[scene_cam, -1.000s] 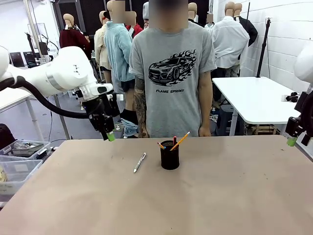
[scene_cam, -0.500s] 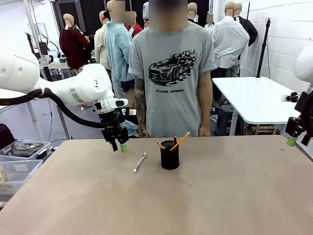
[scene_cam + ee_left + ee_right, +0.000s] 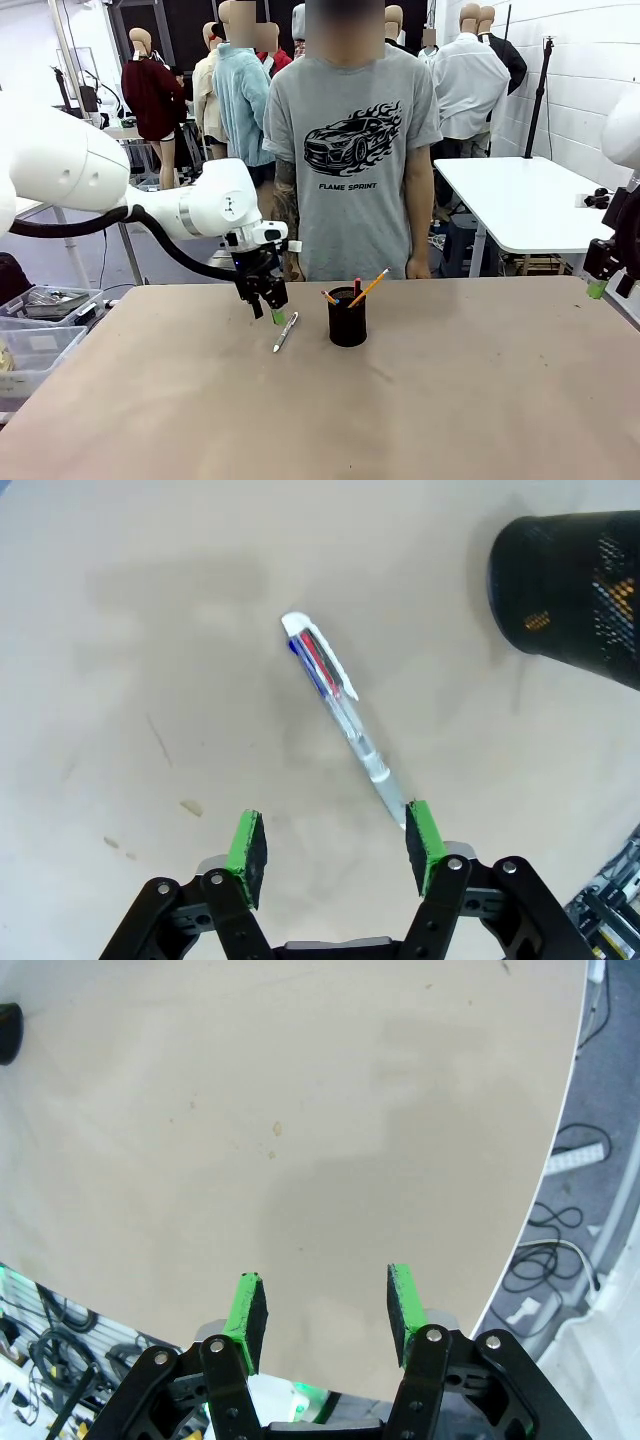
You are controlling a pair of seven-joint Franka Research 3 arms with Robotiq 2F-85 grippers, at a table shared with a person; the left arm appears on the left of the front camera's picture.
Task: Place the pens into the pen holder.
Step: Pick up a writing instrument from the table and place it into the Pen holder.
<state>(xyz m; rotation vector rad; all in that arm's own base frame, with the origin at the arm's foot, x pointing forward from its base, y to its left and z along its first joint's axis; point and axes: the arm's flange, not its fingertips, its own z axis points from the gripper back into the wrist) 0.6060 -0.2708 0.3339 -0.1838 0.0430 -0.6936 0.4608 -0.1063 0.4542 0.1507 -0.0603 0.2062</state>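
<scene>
A silver-white pen (image 3: 286,331) (image 3: 343,706) lies flat on the tan table, left of the black mesh pen holder (image 3: 347,317) (image 3: 570,595). The holder stands upright with a yellow-orange pencil (image 3: 369,288) and other sticks leaning in it. My left gripper (image 3: 275,310) (image 3: 335,840) hangs open just above the pen's far end, its fingertips astride the pen's tip in the left wrist view. At the table's right edge my right gripper (image 3: 603,283) (image 3: 320,1305) is open over bare tabletop, with nothing between its fingers.
A person in a grey T-shirt (image 3: 350,150) stands at the far side behind the holder, arms at the sides. Clear plastic bins (image 3: 35,320) sit off the left edge. A white table (image 3: 520,200) stands at the back right. The table's right edge (image 3: 545,1170) runs close to my right gripper.
My left arm has swung right and down, from well left of the pen to just above it. The right arm, pen and holder have not moved.
</scene>
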